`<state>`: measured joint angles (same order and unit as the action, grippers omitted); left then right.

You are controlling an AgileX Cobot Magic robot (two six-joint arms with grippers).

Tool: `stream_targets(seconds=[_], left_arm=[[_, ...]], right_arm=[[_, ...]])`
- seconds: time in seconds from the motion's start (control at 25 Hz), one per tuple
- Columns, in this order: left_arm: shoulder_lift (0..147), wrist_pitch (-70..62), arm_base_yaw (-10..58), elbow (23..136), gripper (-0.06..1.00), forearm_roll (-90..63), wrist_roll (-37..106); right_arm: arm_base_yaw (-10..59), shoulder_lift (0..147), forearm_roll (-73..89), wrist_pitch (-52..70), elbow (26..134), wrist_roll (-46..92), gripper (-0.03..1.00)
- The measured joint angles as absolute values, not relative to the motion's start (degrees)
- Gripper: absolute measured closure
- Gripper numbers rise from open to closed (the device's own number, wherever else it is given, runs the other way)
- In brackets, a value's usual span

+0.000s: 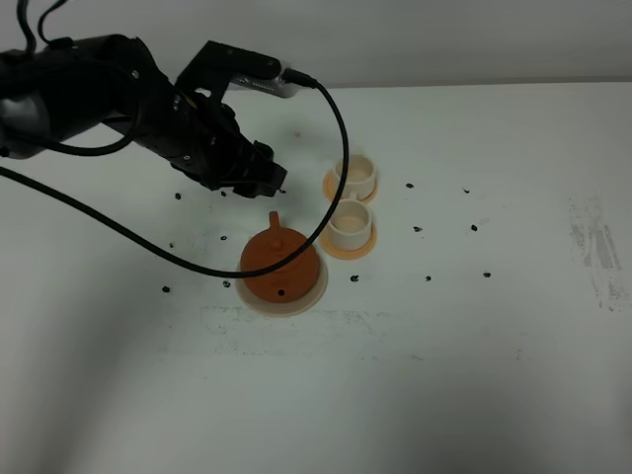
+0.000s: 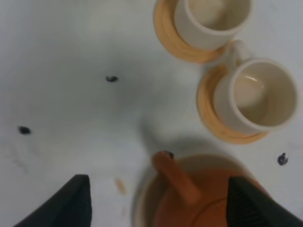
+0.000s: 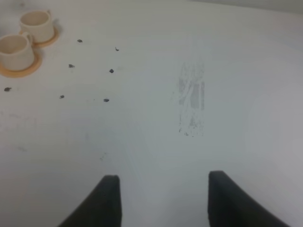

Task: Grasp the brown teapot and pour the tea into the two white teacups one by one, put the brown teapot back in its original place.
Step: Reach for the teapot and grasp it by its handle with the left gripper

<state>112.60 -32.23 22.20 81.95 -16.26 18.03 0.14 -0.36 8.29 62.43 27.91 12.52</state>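
Observation:
The brown teapot (image 1: 279, 259) sits on its pale beige disc (image 1: 296, 299), the original place, left of the table's middle. A short stub on its far side points toward my left gripper (image 1: 265, 176), which hangs open just behind and above it. In the left wrist view the teapot (image 2: 208, 203) lies between the spread fingertips (image 2: 71, 201) of that gripper (image 2: 161, 203), untouched. The two white teacups (image 1: 355, 175) (image 1: 350, 223) stand on orange coasters right of the teapot, also seen as a nearer cup (image 2: 258, 97) and a farther cup (image 2: 213, 19). My right gripper (image 3: 163, 203) hovers over bare table, jaws apart, holding nothing.
Small black specks (image 1: 429, 277) are scattered over the white table (image 1: 494, 375). A grey scuff mark (image 1: 595, 247) lies near the right edge. A black cable (image 1: 336, 148) loops from the left arm over the teapot and beside the cups.

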Motion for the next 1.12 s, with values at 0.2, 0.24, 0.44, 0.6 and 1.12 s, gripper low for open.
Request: stream_targets(seconds=[0.2,0.24,0.44,0.6,1.12], left_arm=[[115.85,-30.50,23.81,81.95,0.36,-15.17,11.33],[116.55,-30.07,24.02,81.95,0.36,-14.86,10.53],[119.03,-28.36,24.22,81.95,0.36,-13.46,9.68],[119.84,-26.12,24.22,81.95,0.36,-11.77,9.57],[122.90,-21.07,24.27,81.95,0.36,-10.93,9.37]], right_arm=[[0.14,-0.36,8.29,62.43,27.91,12.52,0.56],[0.14,-0.36,8.29,62.43,27.91,12.52,0.56],[0.14,-0.36,8.29,62.43,27.91,12.52,0.56],[0.14,-0.36,8.29,62.43,27.91,12.52,0.56],[0.14,-0.36,8.29,62.43,27.91,12.52,0.56]])
